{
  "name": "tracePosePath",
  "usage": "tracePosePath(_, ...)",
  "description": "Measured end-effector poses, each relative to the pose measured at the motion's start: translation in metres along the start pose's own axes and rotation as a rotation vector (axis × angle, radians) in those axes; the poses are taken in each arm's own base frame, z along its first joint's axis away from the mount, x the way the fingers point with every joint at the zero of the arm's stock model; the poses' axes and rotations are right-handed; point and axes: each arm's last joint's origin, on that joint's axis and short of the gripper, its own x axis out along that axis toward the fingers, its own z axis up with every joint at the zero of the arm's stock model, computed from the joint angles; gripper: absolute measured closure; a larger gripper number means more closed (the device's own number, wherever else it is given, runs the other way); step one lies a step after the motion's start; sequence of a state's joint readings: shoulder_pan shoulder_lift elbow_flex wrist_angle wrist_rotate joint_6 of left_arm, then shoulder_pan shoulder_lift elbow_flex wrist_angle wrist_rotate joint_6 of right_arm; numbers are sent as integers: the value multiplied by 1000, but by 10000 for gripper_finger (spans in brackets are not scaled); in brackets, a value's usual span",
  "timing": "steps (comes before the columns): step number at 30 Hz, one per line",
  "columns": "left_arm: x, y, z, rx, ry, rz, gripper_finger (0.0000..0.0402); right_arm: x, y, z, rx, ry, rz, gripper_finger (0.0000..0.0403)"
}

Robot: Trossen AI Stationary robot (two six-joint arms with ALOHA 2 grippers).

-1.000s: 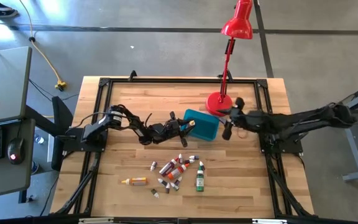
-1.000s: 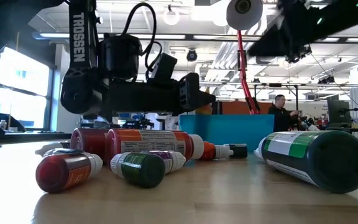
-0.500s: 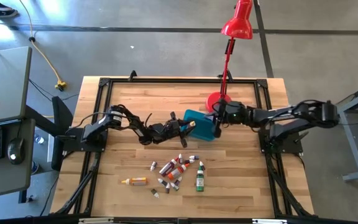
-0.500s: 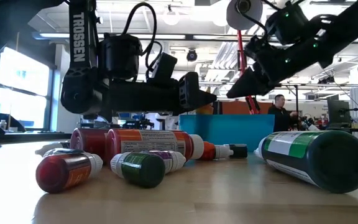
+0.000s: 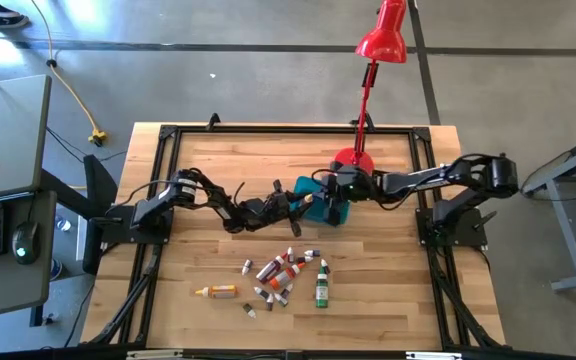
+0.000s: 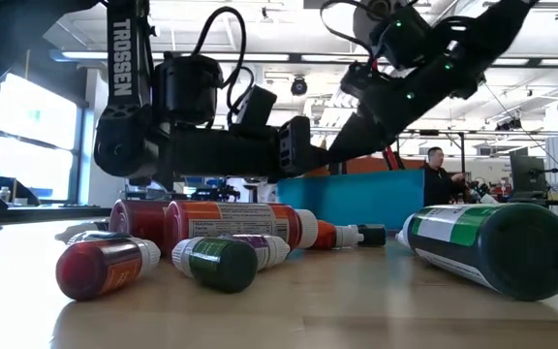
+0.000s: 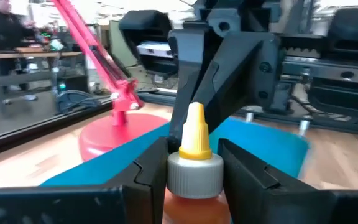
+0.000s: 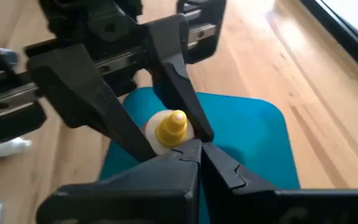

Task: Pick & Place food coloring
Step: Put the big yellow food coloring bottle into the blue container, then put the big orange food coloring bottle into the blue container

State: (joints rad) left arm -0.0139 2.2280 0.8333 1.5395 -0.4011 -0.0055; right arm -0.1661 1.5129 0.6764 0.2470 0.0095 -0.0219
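Two grippers meet over the teal tub (image 5: 320, 197) near the middle-back of the table (image 5: 218, 160). Left gripper (image 5: 305, 199) is clamped on an orange bottle w/ yellow pointed cap (image 7: 194, 163), held over the tub's left edge, tip pointing toward the right arm. Right gripper (image 5: 330, 190) has its fingers pinched fully together w/ nothing between them, tips right at that cap; can't tell from the wrist views if they actually touch it.

Rest of the food coloring (image 5: 283, 275) lies in a loose heap at center-front, well apart from the tub. Green bottle (image 5: 321, 283) sits on the heap's right side, one orange-yellow bottle (image 5: 216, 291) lies alone to the left, nearer the front-left.

Room-wise: tub is just beside the red lamp (image 5: 371, 80) base, so the back-right of it is tight. The strip between tub and heap is bare wood. Black frame rails run along the edges. Person (image 6: 440, 174) is far off in the room behind.
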Motion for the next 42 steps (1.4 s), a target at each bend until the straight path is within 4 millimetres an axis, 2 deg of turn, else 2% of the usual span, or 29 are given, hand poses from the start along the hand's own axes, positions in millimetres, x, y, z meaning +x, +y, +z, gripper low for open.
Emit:
tracePosePath(8,0,0,-1,6,12,17,270,1,4,4,-11,22,2,402)
tracePosePath(22,1,0,0,4,17,5,266,1,6,5,-22,9,44,402)
tracePosePath(31,1,0,6,-1,4,10,231,1,5,5,-22,12,33,403)
tracePosePath(37,3,-1,20,32,-34,26,213,1,4,5,-21,9,10,403)
tracePosePath(42,2,-7,43,79,-90,17,212,-1,4,10,-20,-24,3,403)
